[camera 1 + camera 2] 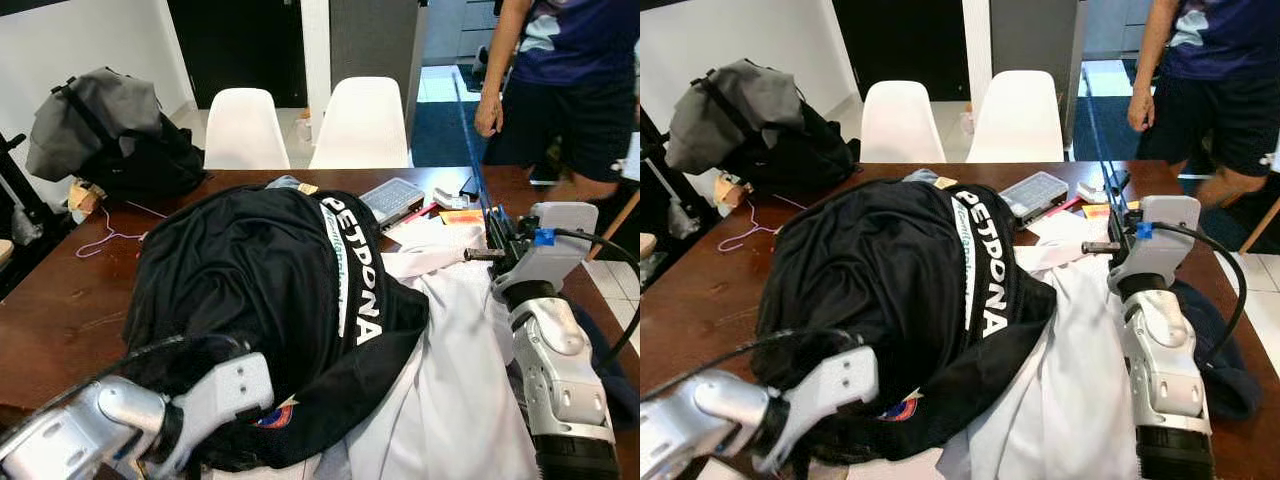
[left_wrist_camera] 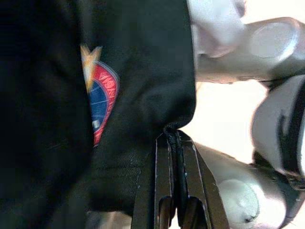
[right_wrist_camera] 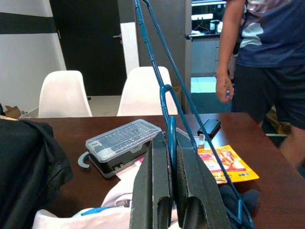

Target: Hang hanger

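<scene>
A thin blue hanger (image 3: 170, 125) stands up from my right gripper (image 3: 170, 139), which is shut on its wire low down. That gripper (image 1: 497, 236) is held over the right side of the brown table (image 1: 60, 300), with the hanger rising toward the far edge. A black shirt with white lettering (image 1: 250, 270) lies heaped mid-table on top of a white garment (image 1: 450, 400). My left gripper (image 2: 172, 136) is shut on the black shirt's hem beside a round red and blue badge (image 2: 102, 102), at the near left of the heap.
A person (image 1: 565, 80) stands beyond the table's far right corner. Two white chairs (image 1: 245, 130) (image 1: 362, 125) are at the far side. A grey-black backpack (image 1: 110, 135) sits back left. A clear plastic box (image 3: 121, 143) and an orange packet (image 3: 226, 164) lie behind the clothes.
</scene>
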Tool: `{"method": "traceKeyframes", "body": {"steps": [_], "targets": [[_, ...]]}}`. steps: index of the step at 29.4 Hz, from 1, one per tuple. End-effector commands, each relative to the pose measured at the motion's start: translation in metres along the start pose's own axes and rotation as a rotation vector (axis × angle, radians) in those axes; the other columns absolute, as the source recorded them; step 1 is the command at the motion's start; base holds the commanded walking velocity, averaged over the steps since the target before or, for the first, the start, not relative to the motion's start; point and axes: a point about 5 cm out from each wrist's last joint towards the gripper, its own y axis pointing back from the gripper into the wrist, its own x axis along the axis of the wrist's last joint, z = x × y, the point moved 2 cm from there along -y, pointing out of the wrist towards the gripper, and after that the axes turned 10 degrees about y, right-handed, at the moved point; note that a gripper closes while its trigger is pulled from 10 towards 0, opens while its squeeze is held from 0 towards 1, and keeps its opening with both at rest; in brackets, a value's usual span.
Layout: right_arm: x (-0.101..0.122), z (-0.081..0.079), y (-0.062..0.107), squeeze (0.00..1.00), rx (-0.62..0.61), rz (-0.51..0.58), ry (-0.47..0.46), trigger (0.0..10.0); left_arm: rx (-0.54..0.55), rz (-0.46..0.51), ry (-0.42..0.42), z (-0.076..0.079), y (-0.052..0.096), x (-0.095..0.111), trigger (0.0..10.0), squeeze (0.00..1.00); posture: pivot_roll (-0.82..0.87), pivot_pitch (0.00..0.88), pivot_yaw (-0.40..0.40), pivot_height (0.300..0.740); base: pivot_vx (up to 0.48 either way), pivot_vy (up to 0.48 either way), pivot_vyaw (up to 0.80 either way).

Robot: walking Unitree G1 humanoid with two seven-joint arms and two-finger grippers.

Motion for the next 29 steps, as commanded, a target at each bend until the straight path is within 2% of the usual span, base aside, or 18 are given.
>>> {"method": "traceKeyframes", "body": {"steps": [1, 2, 3, 4, 7, 8, 12, 14, 15, 17, 19, 20, 21, 24, 25, 27, 28, 29], "targets": [[-0.007, -0.006, -0.001, 0.0, 0.021, -0.032, -0.024, 10.0, 0.131, 0.019, -0.019, -0.019, 0.016, 0.011, 10.0, 0.0, -0.06, 0.016, 0.044, 0.736, 0.0, 0.0, 0.0], [-0.007, -0.006, -0.001, 0.0, 0.021, -0.032, -0.024, 10.0, 0.131, 0.019, -0.019, -0.019, 0.016, 0.011, 10.0, 0.0, -0.06, 0.016, 0.044, 0.736, 0.0, 0.0, 0.0], [-0.007, -0.006, -0.001, 0.0, 0.022, -0.031, -0.025, 10.0, 0.152, 0.078, -0.048, -0.022, 0.022, 0.027, 10.0, 0.0, -0.06, 0.017, 0.048, 0.736, 0.0, 0.0, 0.0], [-0.007, -0.006, -0.001, 0.0, 0.022, -0.03, -0.025, 10.0, 0.12, 0.143, -0.08, -0.017, 0.025, 0.042, 10.0, 0.57, -0.07, 0.016, 0.05, 0.736, 0.0, 0.0, 0.0], [-0.007, -0.006, -0.001, 0.0, 0.022, -0.029, -0.025, 10.0, 0.093, 0.181, -0.102, -0.012, 0.027, 0.051, 10.0, 0.57, -0.07, 0.016, 0.05, 0.736, 0.0, 0.0, 0.0], [-0.006, -0.006, -0.001, 0.0, 0.021, -0.028, -0.025, 10.0, 0.047, 0.223, -0.12, -0.005, 0.026, 0.058, 10.0, 1.0, -0.07, 0.018, 0.052, 0.736, 0.0, 0.0, 0.0], [-0.006, -0.004, 0.0, 0.0, 0.015, -0.027, -0.025, 10.0, -0.006, 0.324, -0.152, 0.002, 0.029, 0.073, 10.0, 1.0, -0.07, 0.019, 0.053, 0.736, 0.0, 0.0, 0.0], [-0.006, -0.003, 0.0, 0.0, 0.012, -0.027, -0.025, 10.0, 0.04, 0.486, -0.142, -0.008, 0.038, 0.097, 10.0, 1.0, -0.07, 0.02, 0.05, 0.736, 0.0, 0.0, 0.0], [-0.006, -0.003, 0.0, 0.0, 0.012, -0.027, -0.025, 10.0, 0.04, 0.486, -0.142, -0.008, 0.038, 0.097, 10.0, 1.0, -0.07, 0.02, 0.05, 0.736, 0.0, 0.0, 0.0], [-0.006, -0.003, 0.0, 0.0, 0.011, -0.028, -0.027, 10.0, 0.182, 0.59, -0.114, -0.032, 0.043, 0.116, 10.0, 1.0, -0.07, 0.019, 0.049, 0.736, 0.0, 0.0, 0.0], [-0.006, -0.003, 0.0, 0.0, 0.011, -0.028, -0.027, 10.0, 0.182, 0.59, -0.114, -0.032, 0.043, 0.116, 10.0, 1.0, -0.07, 0.019, 0.049, 0.736, 0.0, 0.0, 0.0], [-0.006, -0.004, 0.0, 0.0, 0.012, -0.028, -0.028, 10.0, 0.276, 0.628, -0.087, -0.047, 0.045, 0.124, 10.0, 1.0, -0.07, 0.018, 0.047, 0.736, 0.0, 0.0, 0.0], [-0.007, -0.005, -0.001, 0.0, 0.014, -0.029, -0.031, 10.0, 0.458, 0.659, -0.012, -0.075, 0.042, 0.131, 10.0, 1.0, -0.07, 0.018, 0.046, 0.736, 0.0, 0.0, 0.0], [-0.007, -0.005, -0.001, 0.0, 0.014, -0.029, -0.031, 10.0, 0.458, 0.659, -0.012, -0.075, 0.042, 0.131, 10.0, 1.0, -0.07, 0.018, 0.046, 0.736, 0.0, 0.0, 0.0], [-0.009, -0.007, 0.0, 0.0, 0.018, -0.035, -0.033, 10.0, 0.649, 0.664, 0.077, -0.101, 0.036, 0.132, 10.0, 1.0, -0.07, 0.017, 0.044, 0.736, 0.0, 0.0, 0.0], [-0.009, -0.007, 0.0, 0.0, 0.018, -0.035, -0.033, 10.0, 0.649, 0.664, 0.077, -0.101, 0.036, 0.132, 10.0, 1.0, -0.07, 0.017, 0.044, 0.736, 0.0, 0.0, 0.0], [-0.013, -0.008, 0.001, 0.0, 0.021, -0.047, -0.031, 10.0, 0.722, 0.658, 0.146, -0.113, 0.017, 0.132, 10.0, 0.79, -0.08, 0.017, 0.045, 0.736, 0.0, 0.0, 0.0], [-0.013, -0.008, 0.001, 0.0, 0.021, -0.047, -0.031, 10.0, 0.722, 0.658, 0.146, -0.113, 0.017, 0.132, 10.0, 0.79, -0.08, 0.017, 0.045, 0.736, 0.0, 0.0, 0.0]]}}
